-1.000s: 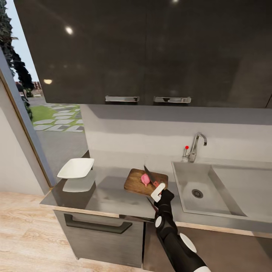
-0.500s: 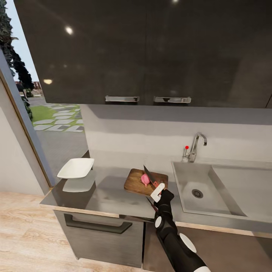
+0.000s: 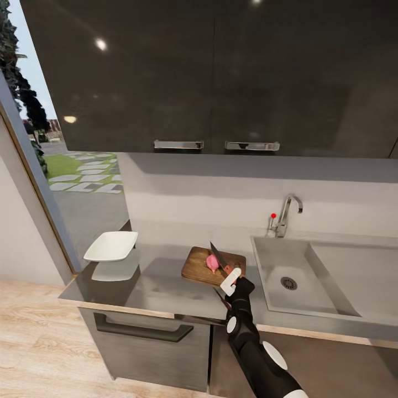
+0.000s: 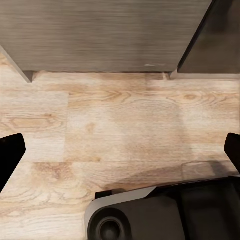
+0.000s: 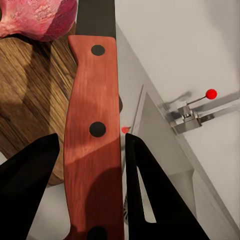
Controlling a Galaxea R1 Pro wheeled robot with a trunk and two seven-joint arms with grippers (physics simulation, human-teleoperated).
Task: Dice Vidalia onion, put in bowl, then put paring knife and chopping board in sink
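Note:
A pink-red onion (image 3: 212, 263) (image 5: 37, 17) lies on the dark-brown chopping board (image 3: 198, 266) (image 5: 30, 95) on the grey countertop (image 3: 149, 284), left of the steel sink (image 3: 287, 276). My right gripper (image 3: 229, 279) (image 5: 90, 165) is shut on the paring knife (image 3: 220, 258) by its red handle (image 5: 95, 135); the dark blade points over the onion, touching or just above it. The white bowl (image 3: 111, 246) sits at the counter's far left end. My left gripper (image 4: 120, 155) hangs open over the wooden floor.
The faucet (image 3: 287, 213) with its red knob (image 3: 273, 215) (image 5: 211, 93) stands behind the sink, the drainboard (image 3: 359, 271) to the right. Dark upper cabinets (image 3: 221, 77) hang overhead. A drawer handle (image 3: 143, 331) fronts the lower cabinet.

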